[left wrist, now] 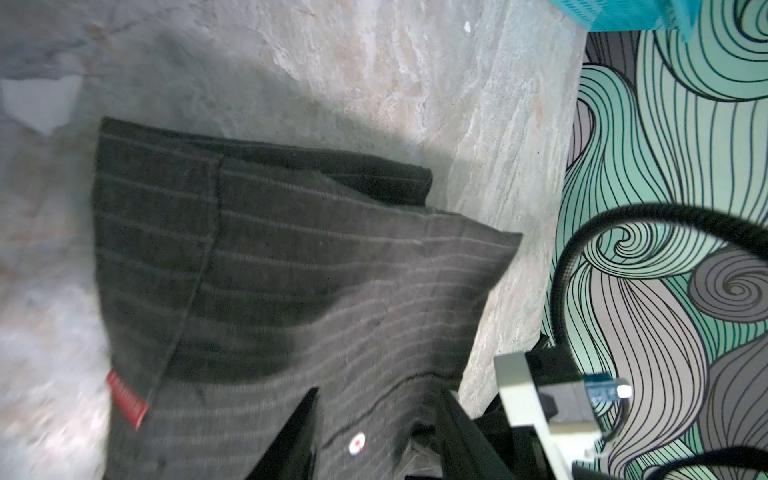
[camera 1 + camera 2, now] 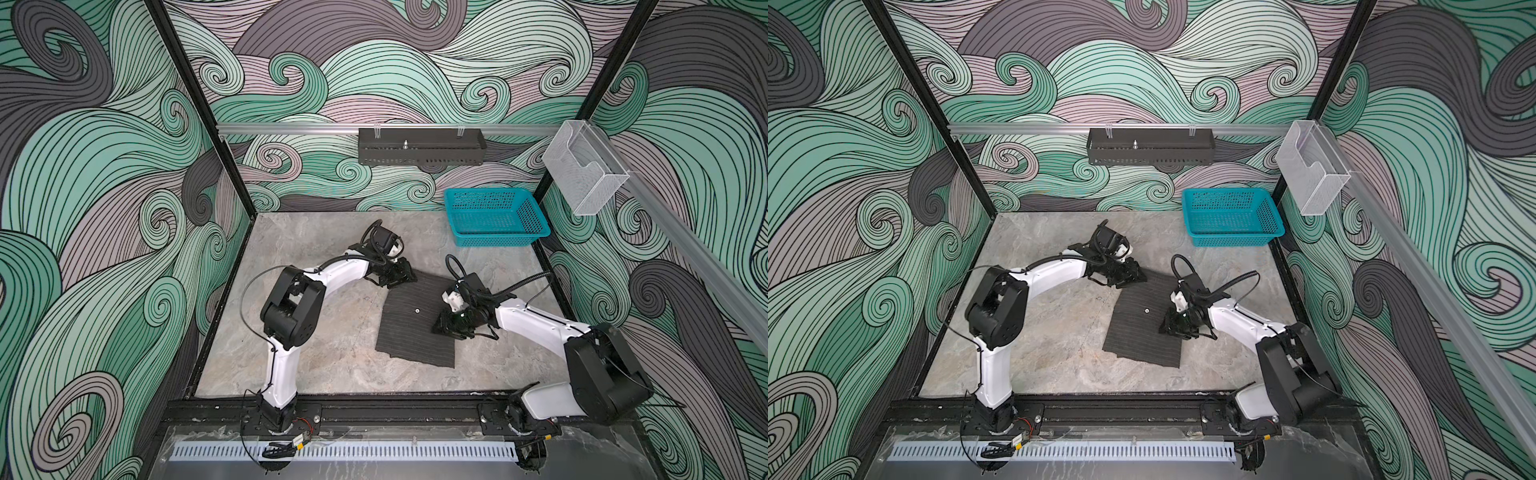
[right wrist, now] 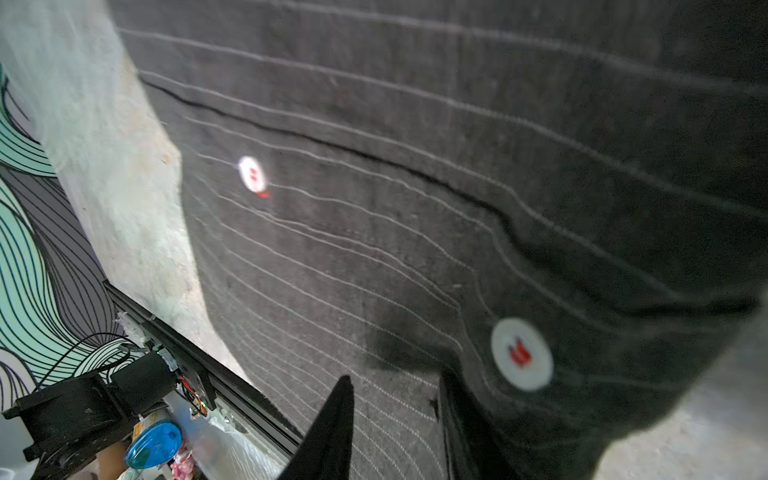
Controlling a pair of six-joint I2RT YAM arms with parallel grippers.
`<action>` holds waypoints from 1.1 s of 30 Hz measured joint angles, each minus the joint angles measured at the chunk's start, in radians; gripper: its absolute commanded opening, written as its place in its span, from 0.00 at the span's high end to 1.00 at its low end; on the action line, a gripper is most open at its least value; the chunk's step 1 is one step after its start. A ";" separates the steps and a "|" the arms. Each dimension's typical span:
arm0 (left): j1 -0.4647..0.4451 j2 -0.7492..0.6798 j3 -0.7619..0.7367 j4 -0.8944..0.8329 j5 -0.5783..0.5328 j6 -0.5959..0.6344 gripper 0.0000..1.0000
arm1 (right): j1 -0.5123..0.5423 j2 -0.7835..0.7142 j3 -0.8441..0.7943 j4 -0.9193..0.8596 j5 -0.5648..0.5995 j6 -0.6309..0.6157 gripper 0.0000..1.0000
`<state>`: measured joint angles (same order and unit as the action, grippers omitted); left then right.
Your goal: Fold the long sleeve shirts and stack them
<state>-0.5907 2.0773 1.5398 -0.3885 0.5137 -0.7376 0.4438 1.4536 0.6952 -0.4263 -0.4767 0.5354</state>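
Resting on the far left corner of the shirt (image 2: pixel 409 332), my left gripper (image 2: pixel 397 277) stood with jaws part-way open. Cloth lay flat between them and nothing was plainly pinched. My right gripper (image 2: pixel 451 327): same state, jaws part-way apart, tips down on the shirt's right edge, near a whitish button (image 3: pixel 521 353). Shirt: dark, pinstriped, folded to a rough rectangle, flat on the table (image 2: pixel 332 357), a little right of centre.

Risks, as I judged them:
- Closing on the top layer only would peel the fold open on lifting.
- My two grippers sat at unlike places on the cloth, so an uneven pull would skew the rectangle or drag it across the table.
- A finger catching a button or the red label (image 1: pixel 126 399) could snag.

Surroundings:
- Teal basket (image 2: pixel 503 240), far right corner, well apart from the shirt.
- Black tray (image 2: pixel 419 151) on the far rail.
- Clear holder (image 2: pixel 582 176) on the right rail.

Nothing stood between the shirt and either gripper. No second shirt or stack showed.
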 measured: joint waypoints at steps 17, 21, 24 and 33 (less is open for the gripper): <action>0.143 -0.007 -0.097 -0.088 -0.035 0.007 0.53 | 0.023 -0.143 -0.036 -0.051 0.027 -0.027 0.59; 0.154 -0.166 -0.242 -0.091 -0.068 0.006 0.51 | 0.064 -0.138 -0.036 -0.074 0.033 -0.023 0.60; 0.140 -0.280 -0.331 -0.086 -0.076 0.004 0.50 | 0.079 -0.111 -0.036 -0.072 0.037 -0.023 0.60; 0.123 -0.255 -0.406 -0.042 -0.081 0.004 0.51 | 0.073 0.108 0.076 -0.066 0.057 -0.043 0.64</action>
<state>-0.4675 1.8221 1.1336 -0.4301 0.4324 -0.7334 0.5167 1.5616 0.7712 -0.4923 -0.4198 0.4919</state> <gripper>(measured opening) 0.496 0.367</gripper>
